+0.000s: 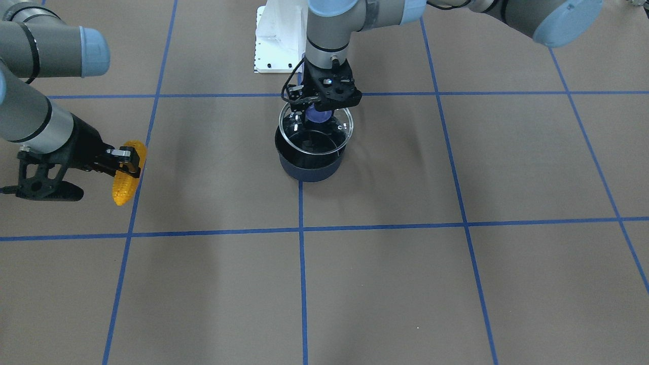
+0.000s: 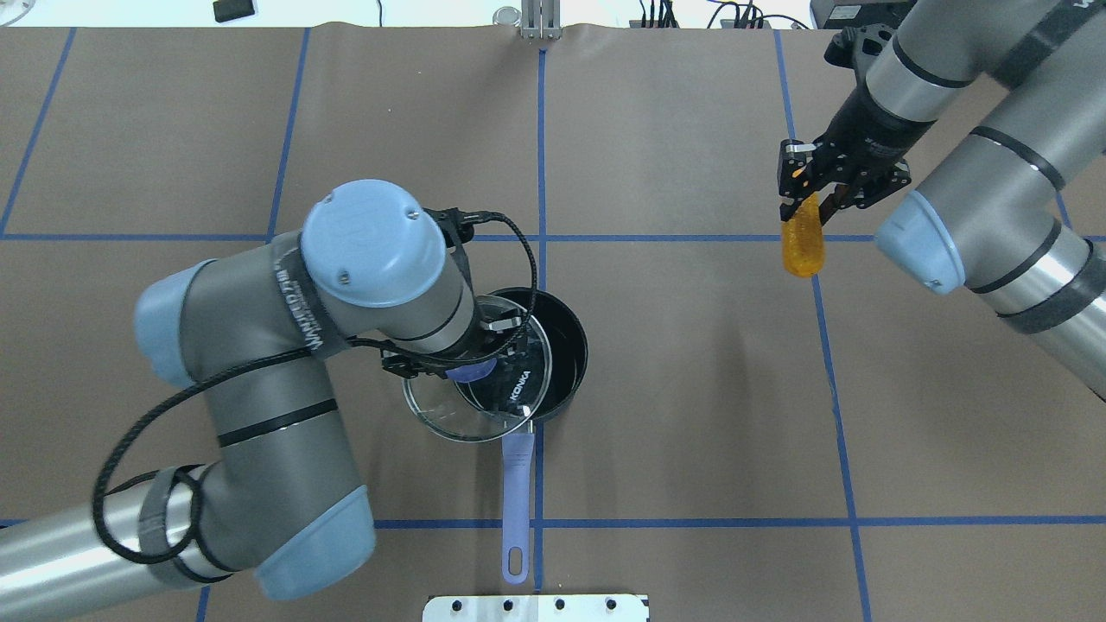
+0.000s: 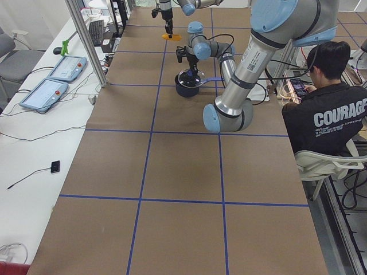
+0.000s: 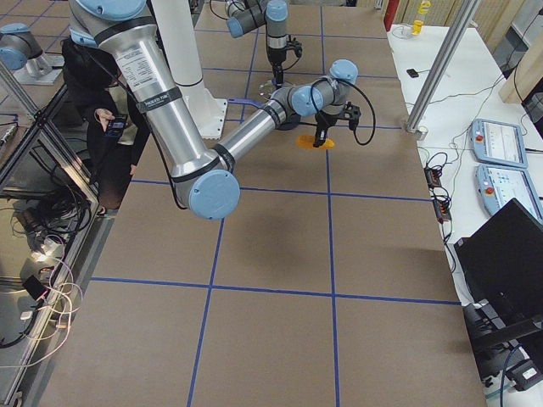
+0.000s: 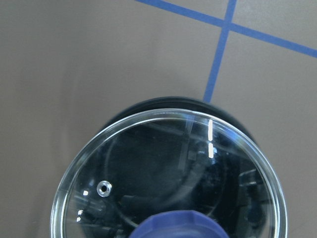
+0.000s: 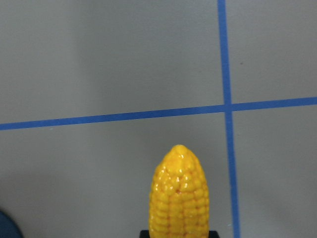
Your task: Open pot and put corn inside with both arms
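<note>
A dark pot (image 1: 309, 165) with a long purple handle (image 2: 517, 492) stands at the table's middle. My left gripper (image 1: 324, 104) is shut on the purple knob (image 2: 471, 371) of the glass lid (image 2: 479, 402). It holds the lid just above the pot's rim, shifted toward my left, so part of the pot (image 2: 566, 345) is uncovered. The left wrist view shows the lid (image 5: 168, 168) over the pot's rim (image 5: 163, 101). My right gripper (image 2: 804, 186) is shut on the thick end of the yellow-orange corn (image 2: 802, 246), well above the table to my right. The corn also shows in the front-facing view (image 1: 127, 177) and the right wrist view (image 6: 179, 193).
A white mounting plate (image 2: 536, 609) sits at my base behind the pot handle. Blue tape lines grid the brown table cover. A seated operator (image 3: 327, 103) is beside the table. Teach pendants (image 3: 57, 69) lie on a side table.
</note>
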Controlling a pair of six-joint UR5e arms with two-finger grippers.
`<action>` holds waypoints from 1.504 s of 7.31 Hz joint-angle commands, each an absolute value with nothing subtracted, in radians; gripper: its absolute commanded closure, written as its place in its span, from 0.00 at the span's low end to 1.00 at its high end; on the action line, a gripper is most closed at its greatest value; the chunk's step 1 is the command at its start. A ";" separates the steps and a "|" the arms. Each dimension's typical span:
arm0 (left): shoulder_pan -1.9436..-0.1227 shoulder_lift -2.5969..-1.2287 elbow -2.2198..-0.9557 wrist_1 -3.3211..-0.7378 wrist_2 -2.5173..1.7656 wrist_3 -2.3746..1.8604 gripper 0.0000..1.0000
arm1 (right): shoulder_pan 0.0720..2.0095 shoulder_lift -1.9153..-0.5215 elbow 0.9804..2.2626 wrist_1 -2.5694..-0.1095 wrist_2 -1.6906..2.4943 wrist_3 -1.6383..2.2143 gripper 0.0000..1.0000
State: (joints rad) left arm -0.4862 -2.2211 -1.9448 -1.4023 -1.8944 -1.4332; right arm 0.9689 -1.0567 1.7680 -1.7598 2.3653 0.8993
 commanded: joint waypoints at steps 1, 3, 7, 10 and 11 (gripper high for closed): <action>-0.531 -2.052 -2.100 -1.394 -1.901 -1.300 0.59 | 0.867 -0.939 1.759 -1.761 2.333 1.081 0.91; -0.581 -1.929 -2.152 -1.411 -1.928 -1.203 0.59 | 0.722 -0.881 1.747 -1.682 2.220 1.269 0.91; -0.659 -1.689 -2.167 -1.631 -1.985 -1.092 0.59 | 0.597 -0.773 1.608 -1.554 2.106 1.417 0.91; -0.699 -1.660 -2.169 -1.632 -2.009 -1.046 0.59 | 0.510 -0.767 1.605 -1.552 2.028 1.442 0.91; -0.715 -1.654 -2.169 -1.632 -2.016 -1.026 0.59 | 0.499 -0.767 1.605 -1.552 2.026 1.448 0.91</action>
